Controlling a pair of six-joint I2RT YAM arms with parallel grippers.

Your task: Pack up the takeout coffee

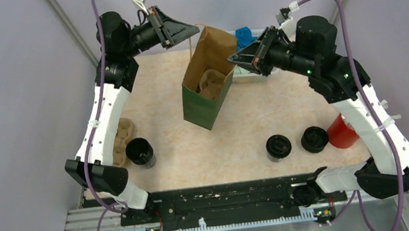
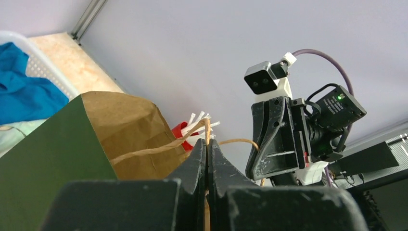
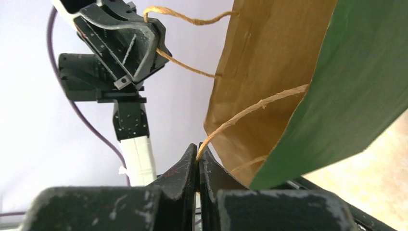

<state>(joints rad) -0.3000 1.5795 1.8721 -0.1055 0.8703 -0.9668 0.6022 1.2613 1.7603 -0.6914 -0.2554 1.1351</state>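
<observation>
Wrist views — left gripper and right gripper each pinch a twisted twine handle of the green, kraft-lined bag.

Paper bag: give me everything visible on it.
The paper bag is green outside, plain brown inside, with twisted tan cord handles. It is open and tilted over the table's far middle, a tan cardboard tray inside. The left hand pinches one handle, the right hand the other, holding the mouth apart. Whether its base rests on the table is unclear.
</observation>
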